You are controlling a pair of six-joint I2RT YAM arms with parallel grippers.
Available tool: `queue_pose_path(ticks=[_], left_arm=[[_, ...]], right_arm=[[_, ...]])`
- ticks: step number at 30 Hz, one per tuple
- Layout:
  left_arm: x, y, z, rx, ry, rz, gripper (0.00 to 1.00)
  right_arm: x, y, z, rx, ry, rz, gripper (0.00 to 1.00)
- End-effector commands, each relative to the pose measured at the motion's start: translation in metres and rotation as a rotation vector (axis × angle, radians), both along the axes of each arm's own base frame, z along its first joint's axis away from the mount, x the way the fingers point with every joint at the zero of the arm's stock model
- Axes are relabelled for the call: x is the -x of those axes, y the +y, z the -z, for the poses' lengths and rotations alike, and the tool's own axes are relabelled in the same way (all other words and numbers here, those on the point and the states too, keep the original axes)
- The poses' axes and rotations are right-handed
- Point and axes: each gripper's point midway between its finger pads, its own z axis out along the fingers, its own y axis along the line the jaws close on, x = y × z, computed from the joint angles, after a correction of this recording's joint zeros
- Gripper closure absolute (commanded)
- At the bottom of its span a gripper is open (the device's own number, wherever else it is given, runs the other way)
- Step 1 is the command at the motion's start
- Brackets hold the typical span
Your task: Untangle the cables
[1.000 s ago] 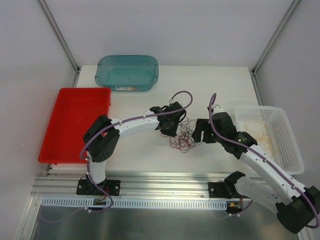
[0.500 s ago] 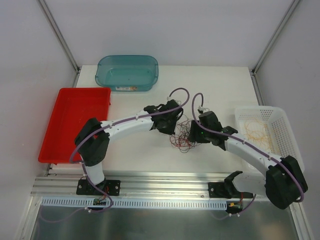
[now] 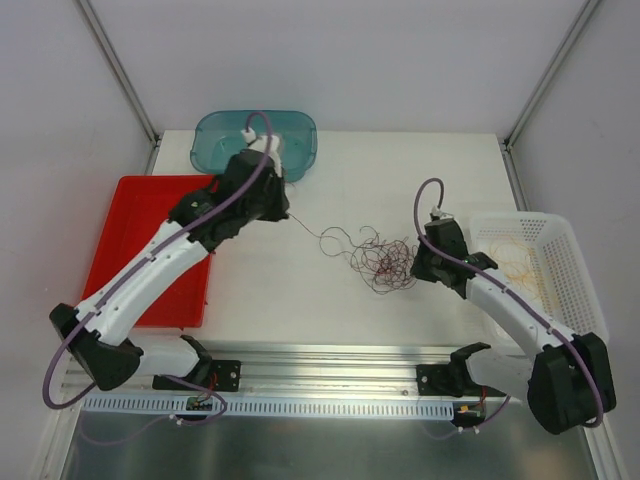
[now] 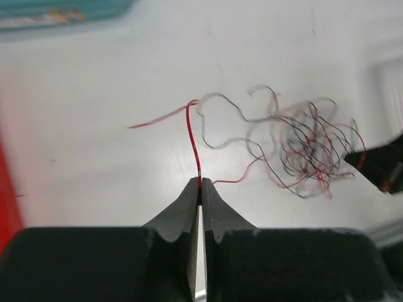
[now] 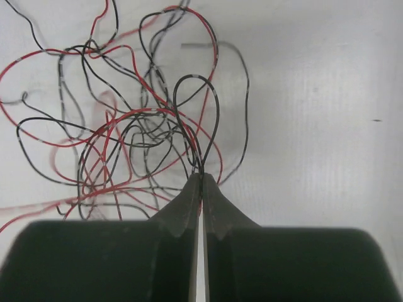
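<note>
The cables [image 3: 383,262] lie as a loose red and black tangle on the white table, right of centre. My left gripper [image 3: 289,216] is raised near the teal bin and is shut on the end of one red cable [image 4: 189,135]. That strand runs in slack curves from its tips [image 4: 200,186] down to the tangle [image 4: 307,150]. My right gripper [image 3: 416,268] sits at the tangle's right edge. Its fingers [image 5: 201,177] are shut on a black loop [image 5: 196,107] and red strands of the tangle [image 5: 119,135].
A teal bin [image 3: 228,150] stands at the back. A red tray [image 3: 135,240] lies at the left, under the left arm. A white basket [image 3: 560,300] at the right holds yellow-orange wires [image 3: 515,265]. An aluminium rail [image 3: 330,375] runs along the near edge.
The left arm has swung back and left toward the teal bin, drawing one red strand out of the tangle. The right gripper has shut on the tangle's right side and shifted right.
</note>
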Motion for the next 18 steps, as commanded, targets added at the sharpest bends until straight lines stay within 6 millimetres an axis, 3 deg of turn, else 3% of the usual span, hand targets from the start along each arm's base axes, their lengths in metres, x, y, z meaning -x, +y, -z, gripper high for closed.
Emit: queue_pose_path(ticks=[1, 3, 8, 14, 18], left_arm=[[-0.003, 0.067, -0.062, -0.051, -0.152, -0.124, 1.0], [-0.007, 0.095, -0.094, -0.058, -0.225, -0.201, 1.0], [0.0, 0.145, -0.139, -0.135, -0.32, -0.32, 1.0], [0.006, 0.175, -0.152, -0.189, -0.354, -0.398, 1.0], [0.014, 0.21, -0.165, -0.231, -0.368, -0.501, 1.0]], right_arm=[[0.009, -0.029, -0.013, 0.055, -0.007, 0.052, 0.99], [0.008, -0.037, -0.022, 0.047, -0.031, 0.076, 0.99], [0.01, -0.045, -0.036, 0.039, -0.047, 0.088, 0.99], [0.011, -0.041, -0.047, 0.019, -0.064, 0.066, 0.99], [0.014, -0.047, -0.042, 0.055, -0.045, 0.072, 0.99]])
